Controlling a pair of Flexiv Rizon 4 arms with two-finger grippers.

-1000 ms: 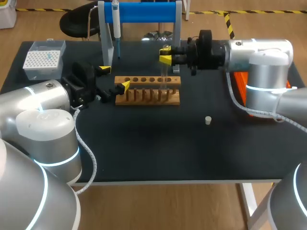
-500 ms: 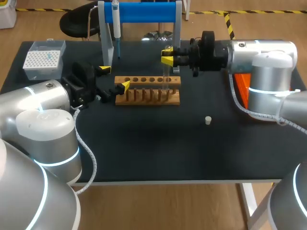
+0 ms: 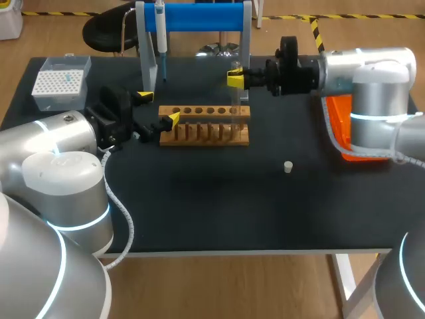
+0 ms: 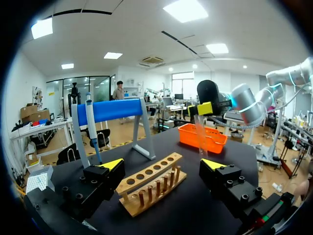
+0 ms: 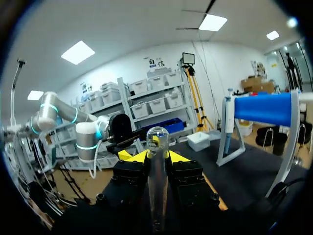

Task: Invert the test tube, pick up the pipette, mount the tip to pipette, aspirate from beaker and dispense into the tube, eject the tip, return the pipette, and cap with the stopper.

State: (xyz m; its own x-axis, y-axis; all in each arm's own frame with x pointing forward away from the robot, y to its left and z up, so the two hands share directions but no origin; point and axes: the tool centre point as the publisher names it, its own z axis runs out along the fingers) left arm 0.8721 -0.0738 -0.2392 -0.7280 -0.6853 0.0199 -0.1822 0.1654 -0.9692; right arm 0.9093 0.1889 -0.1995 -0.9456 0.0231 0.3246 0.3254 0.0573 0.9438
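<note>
My right gripper (image 3: 234, 79) pinches the test tube (image 3: 233, 103) upright between its tips, above the rack (image 3: 199, 133), presumably for flipping; my left gripper (image 3: 159, 108) is spread, rack end just ahead, idle.

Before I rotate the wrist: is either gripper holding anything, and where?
Right gripper grips the tube near its rounded upper end, above the rack; left gripper holds nothing.

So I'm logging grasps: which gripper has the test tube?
The right gripper, shut on the test tube above the right end of the wooden rack; the left gripper stands open at its left end, empty.
</note>
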